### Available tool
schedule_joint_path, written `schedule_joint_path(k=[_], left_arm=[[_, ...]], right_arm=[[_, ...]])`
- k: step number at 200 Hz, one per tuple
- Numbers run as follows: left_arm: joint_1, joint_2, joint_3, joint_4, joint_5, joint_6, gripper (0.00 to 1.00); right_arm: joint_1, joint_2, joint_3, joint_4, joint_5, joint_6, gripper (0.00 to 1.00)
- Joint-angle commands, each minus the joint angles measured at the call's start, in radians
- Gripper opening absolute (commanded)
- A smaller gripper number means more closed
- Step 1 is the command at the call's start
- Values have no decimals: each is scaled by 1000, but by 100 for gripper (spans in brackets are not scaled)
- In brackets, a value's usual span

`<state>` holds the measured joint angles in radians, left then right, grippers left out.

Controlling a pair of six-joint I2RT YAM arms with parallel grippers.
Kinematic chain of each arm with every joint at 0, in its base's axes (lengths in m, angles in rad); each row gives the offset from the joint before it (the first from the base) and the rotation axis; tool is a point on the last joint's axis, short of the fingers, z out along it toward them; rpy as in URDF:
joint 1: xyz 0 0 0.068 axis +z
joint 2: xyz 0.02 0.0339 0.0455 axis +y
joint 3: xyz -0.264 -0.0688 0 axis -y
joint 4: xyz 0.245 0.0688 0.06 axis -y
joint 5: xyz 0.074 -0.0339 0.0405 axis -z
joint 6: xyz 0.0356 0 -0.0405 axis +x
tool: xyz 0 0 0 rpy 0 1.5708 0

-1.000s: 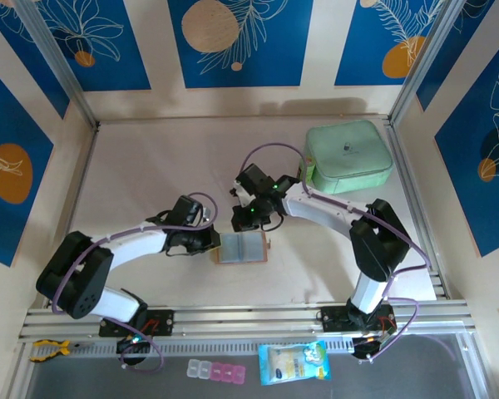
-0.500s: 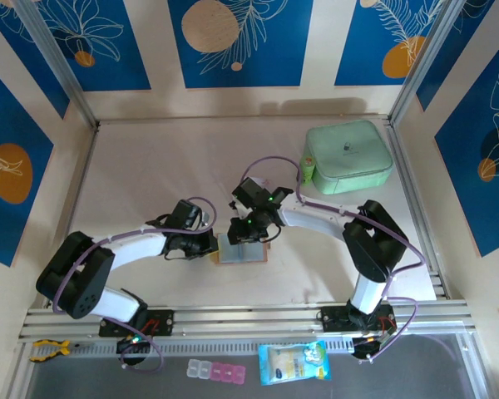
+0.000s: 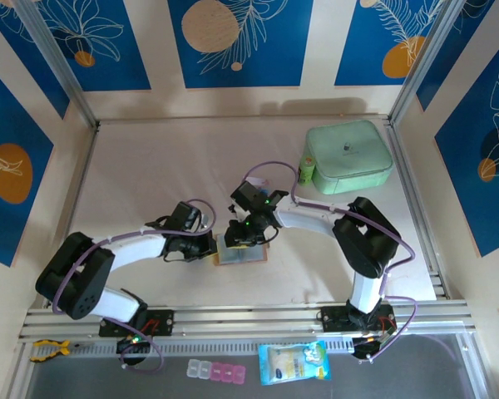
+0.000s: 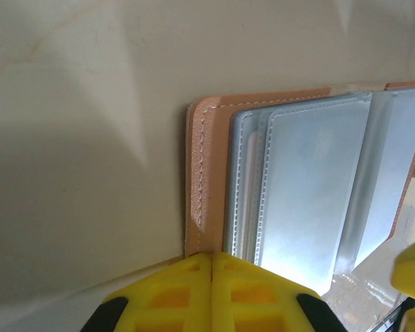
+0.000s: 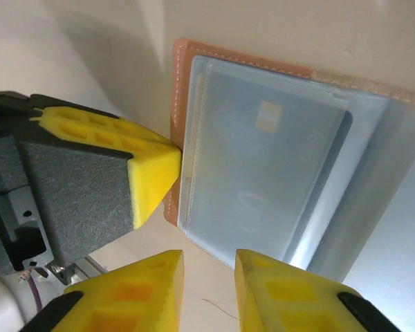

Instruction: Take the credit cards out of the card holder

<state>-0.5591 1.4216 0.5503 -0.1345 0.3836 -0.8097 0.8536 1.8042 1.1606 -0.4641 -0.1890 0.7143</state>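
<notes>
At desk [image 3: 150, 183] centre, left hand [image 4: 211, 259] closed, pinching holder [image 4: 200, 173] corner; right hand [image 5: 209, 266] slightly parted, empty, beside card [image 5: 263, 173]. Risk: shallow pinch, dragging holder instead.

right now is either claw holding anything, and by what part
The shut left claw grips the tan edge of the card holder; the right claw hovers open, empty.
</notes>
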Motion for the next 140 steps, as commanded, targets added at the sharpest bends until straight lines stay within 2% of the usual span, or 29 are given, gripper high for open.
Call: schedule_joint_path(k=[1,140], left_arm=[[-6,-9,-15,-5,-17,8,5],[-6,3,29,-71,-54,49,5]], right_arm=[[2,23,-18,22,-41,27,30],[-5,75,-10,12,-19,16,29]])
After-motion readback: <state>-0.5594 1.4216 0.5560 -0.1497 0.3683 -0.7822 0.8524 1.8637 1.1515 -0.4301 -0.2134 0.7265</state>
